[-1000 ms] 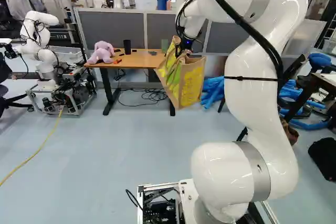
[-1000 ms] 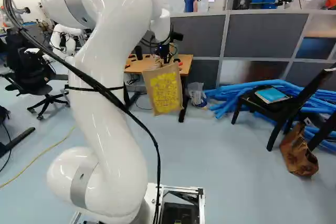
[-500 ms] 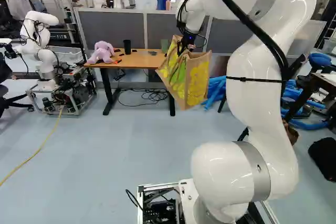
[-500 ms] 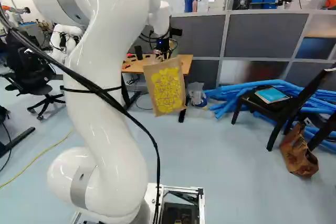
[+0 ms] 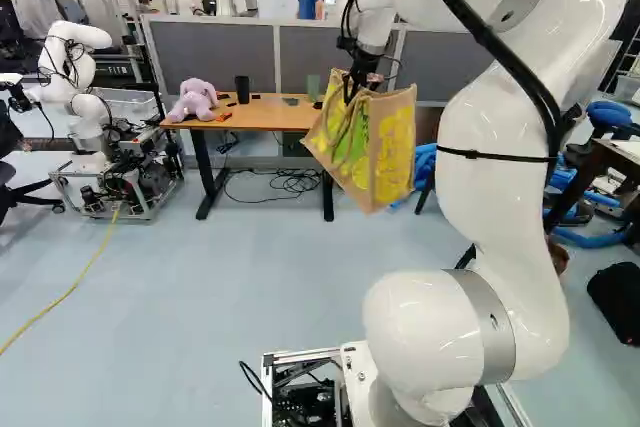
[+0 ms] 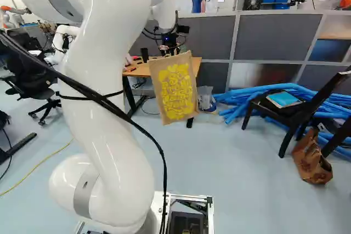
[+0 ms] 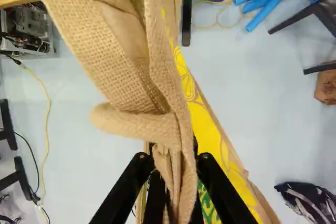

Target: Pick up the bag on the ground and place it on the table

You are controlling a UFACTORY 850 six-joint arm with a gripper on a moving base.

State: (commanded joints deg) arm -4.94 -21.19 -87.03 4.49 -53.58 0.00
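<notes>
A: Where is the tan woven bag with yellow print hanging, taking twelve as dead ahead of the base?

B: It's hanging in mid-air at about twelve, short of the orange-brown wooden tabletop at eleven; the black two-fingered claw is pinching its soft fabric between both fingers.

A: How are you expecting it to handle?

B: I'm guessing light, floppy and not fragile; the coarse weave is probably giving good friction, though the bottom may be swinging or folding on landing; gripping high, by the handles, is making sense.

A: What's standing in the way?

B: The things on the tabletop, mostly; the bag's bottom is apparently hanging above that surface, so I'd be reaching towards eleven first, then lowering; a pink plush toy is sitting at the tabletop's nine-o'clock end, a black cylindrical cup is standing near the middle, and a translucent green cup is standing towards three, where a swinging bag could be knocking it.
</notes>
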